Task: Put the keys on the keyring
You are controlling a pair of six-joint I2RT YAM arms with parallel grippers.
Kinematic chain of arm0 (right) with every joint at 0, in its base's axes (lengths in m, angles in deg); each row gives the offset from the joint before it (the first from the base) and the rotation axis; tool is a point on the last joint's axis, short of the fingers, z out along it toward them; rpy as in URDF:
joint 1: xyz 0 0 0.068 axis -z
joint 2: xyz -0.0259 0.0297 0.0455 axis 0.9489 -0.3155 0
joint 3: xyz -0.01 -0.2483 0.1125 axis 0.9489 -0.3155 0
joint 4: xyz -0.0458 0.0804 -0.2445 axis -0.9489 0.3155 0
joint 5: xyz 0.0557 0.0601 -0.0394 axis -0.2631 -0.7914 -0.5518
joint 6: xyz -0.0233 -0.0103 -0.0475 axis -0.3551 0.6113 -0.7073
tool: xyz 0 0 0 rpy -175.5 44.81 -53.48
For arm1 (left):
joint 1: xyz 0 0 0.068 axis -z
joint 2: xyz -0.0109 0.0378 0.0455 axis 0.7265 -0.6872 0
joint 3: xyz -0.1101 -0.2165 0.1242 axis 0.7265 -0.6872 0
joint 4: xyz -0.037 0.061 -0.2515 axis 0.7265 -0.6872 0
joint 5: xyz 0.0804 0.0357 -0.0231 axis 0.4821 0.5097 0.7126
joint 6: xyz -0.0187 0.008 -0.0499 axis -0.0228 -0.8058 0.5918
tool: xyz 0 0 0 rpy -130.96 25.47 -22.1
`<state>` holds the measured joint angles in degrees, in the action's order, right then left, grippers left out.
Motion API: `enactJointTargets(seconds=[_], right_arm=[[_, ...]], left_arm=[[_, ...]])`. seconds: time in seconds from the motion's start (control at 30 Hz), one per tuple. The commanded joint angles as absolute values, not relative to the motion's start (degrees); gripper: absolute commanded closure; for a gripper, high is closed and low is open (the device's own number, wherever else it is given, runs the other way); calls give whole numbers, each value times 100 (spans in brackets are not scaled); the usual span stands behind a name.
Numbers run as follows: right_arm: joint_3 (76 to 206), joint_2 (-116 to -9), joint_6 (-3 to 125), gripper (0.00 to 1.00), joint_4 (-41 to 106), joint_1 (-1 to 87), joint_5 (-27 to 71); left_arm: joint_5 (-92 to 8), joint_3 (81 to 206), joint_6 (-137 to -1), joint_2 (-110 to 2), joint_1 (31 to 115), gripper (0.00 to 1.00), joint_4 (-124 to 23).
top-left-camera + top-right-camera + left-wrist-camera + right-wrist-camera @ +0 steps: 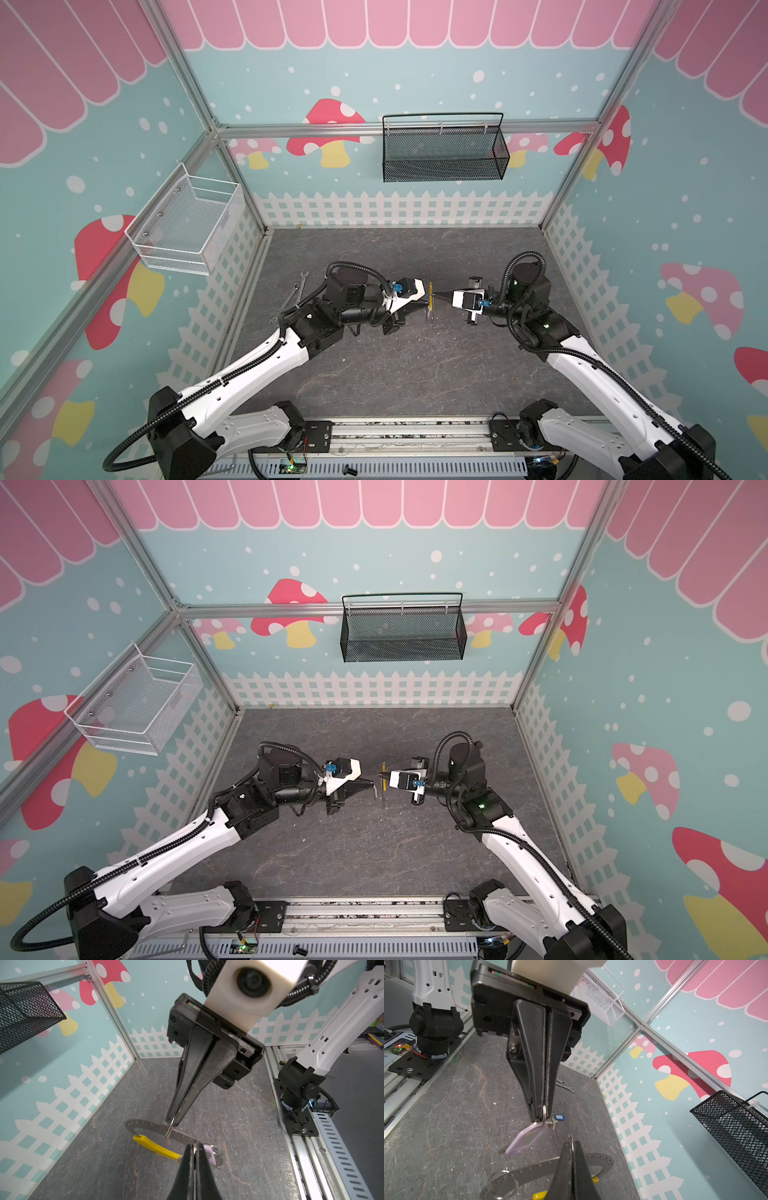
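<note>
Dark grey stone-look table (pixel 415 374) inside a booth with teal mushroom walls. Your two arms reach in from the near edge, elbows bent and wrists roughly level, with the fingers pointing at each other above mid-table. Your right gripper (pixel 172 1123) is pinched tight on the keyring (pixel 145 1125), a curved grey band with a yellow segment. It is held clear of the table and shows edge-on in both top views. Your left gripper (pixel 194 1148) is clamped on the small split ring of the lilac key (pixel 527 1138). The tag and blade dangle below the fingertips, just beside the keyring but, as far as I can tell, not on it. The blue key (pixel 558 1119) lies flat on the table, well apart from both grippers. You appear to be threading the first key. Next you likely need to line the split ring up with the keyring's free end, which I cannot locate, then slide it on without either grip slipping
</note>
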<state>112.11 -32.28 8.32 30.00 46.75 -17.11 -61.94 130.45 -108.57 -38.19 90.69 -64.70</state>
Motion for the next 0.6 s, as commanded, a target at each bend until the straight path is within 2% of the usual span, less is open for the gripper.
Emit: enactJointTargets(seconds=[0.0, 0.57], right_arm=[[11172, -3146, 837, 100, 2885, 4617, -1837], [11120, -3110, 671, 100, 2977, 4613, -1961]], left_arm=[[-5888, 13214, -10896, -3851, 9148, 100, -6274], [-5641, 13342, -10896, -4062, 9210, 100, -6267]])
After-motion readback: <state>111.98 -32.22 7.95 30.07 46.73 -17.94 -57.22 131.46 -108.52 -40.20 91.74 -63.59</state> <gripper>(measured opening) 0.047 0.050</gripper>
